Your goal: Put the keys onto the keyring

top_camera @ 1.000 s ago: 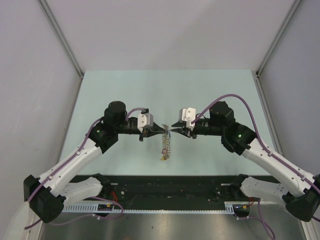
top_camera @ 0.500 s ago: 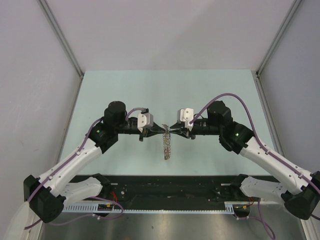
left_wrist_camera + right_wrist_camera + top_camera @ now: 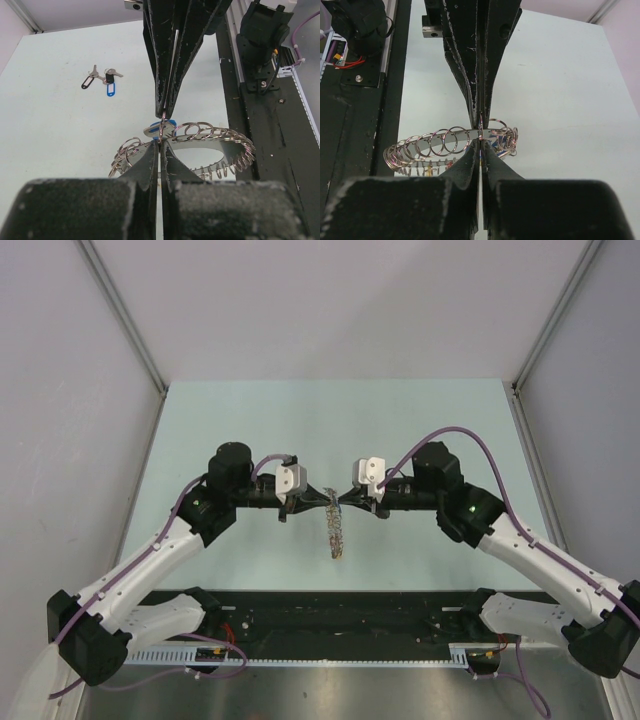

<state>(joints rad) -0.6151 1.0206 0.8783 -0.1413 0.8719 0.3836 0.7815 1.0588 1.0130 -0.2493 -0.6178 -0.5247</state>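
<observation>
Item, arms: you are looking at two, the left arm (image 3: 150,560) and the right arm (image 3: 530,550).

Item, grippers: you are counting two, the left gripper (image 3: 159,146) and the right gripper (image 3: 480,145).

Item, the keyring (image 3: 210,134): you are seeing one. Its small wire loops are overlapping too thickly for a firm number.

Item, loose keys (image 3: 114,74) lying on the counter (image 3: 50,125): you are counting at least two, with one black tag (image 3: 87,83) and one blue tag (image 3: 110,90).
</observation>
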